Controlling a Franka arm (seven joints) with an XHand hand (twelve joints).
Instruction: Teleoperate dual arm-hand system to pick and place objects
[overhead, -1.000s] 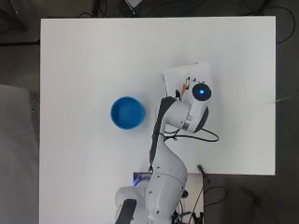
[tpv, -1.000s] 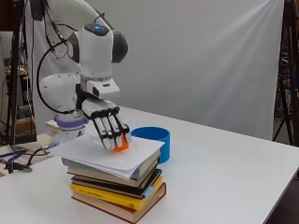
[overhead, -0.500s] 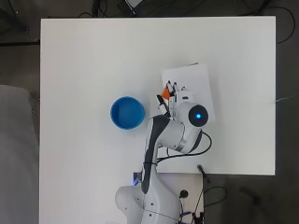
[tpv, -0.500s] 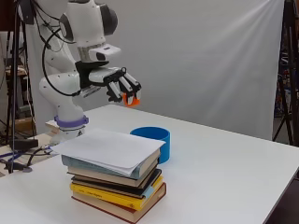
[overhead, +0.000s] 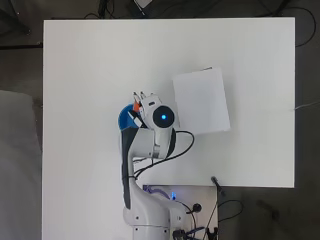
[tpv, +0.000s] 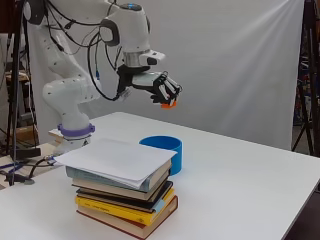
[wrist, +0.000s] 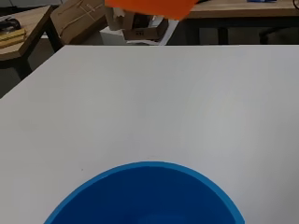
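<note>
Hand (tpv: 161, 90), fingers curled round the orange piece (tpv: 168, 104), has carried it off the books (tpv: 125, 195) to above the bowl (tpv: 162, 150); release looks next.

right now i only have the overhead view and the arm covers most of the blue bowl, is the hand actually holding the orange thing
Observer: Yes. In the side view the hand has its fingers curled round the orange object.
Operator: how high is it over the bowl
Observer: Well clear. The side view shows open air between the hand and the blue bowl, which sits on the table.
Operator: is the bowl under the hand
Observer: The wrist view shows the bowl's rim below and the orange object at the frame's edge.
</note>
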